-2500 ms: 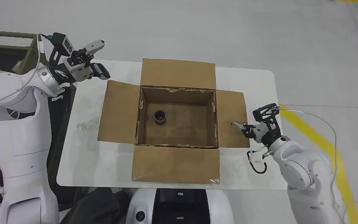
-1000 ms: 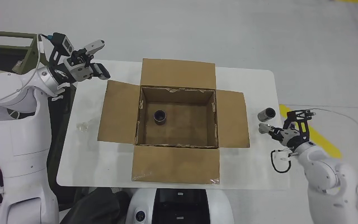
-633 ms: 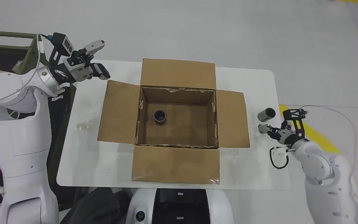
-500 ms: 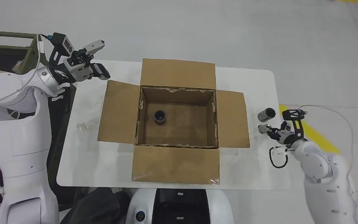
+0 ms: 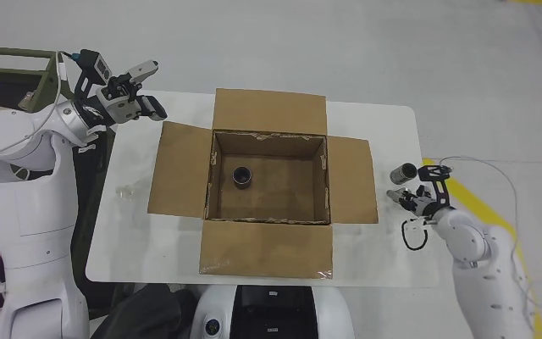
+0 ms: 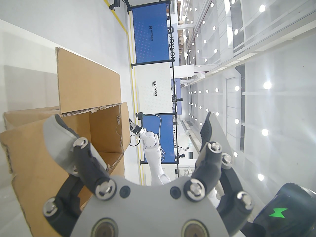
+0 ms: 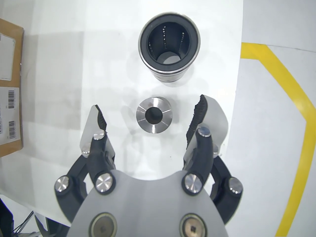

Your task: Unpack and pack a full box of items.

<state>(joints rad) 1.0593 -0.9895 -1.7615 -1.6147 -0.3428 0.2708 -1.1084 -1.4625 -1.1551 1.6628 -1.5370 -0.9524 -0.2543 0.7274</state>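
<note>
An open cardboard box (image 5: 268, 178) stands mid-table, and a dark cylinder (image 5: 242, 176) rests on its floor near the left wall. To the right of the box, a black-and-steel bearing sleeve (image 5: 403, 174) (image 7: 169, 50) stands on the table. Just nearer than it is a small steel collet (image 7: 153, 118). My right gripper (image 5: 405, 198) (image 7: 150, 111) is open, with its fingers either side of the collet and not touching it. Beyond the box's far-left corner my left gripper (image 5: 140, 89) (image 6: 130, 124) hangs open and holds nothing.
The box's flaps lie spread outward on all sides; the right flap (image 7: 9, 87) sits close to my right gripper. The table's right edge (image 7: 238, 75) is just past the bearing sleeve, with a yellow floor line (image 7: 284, 75) below. In the left wrist view the box (image 6: 88, 92) rises close by.
My right arm swung from over the box's right flap out to the table's right side, then edged back toward the box. The left arm stayed still.
</note>
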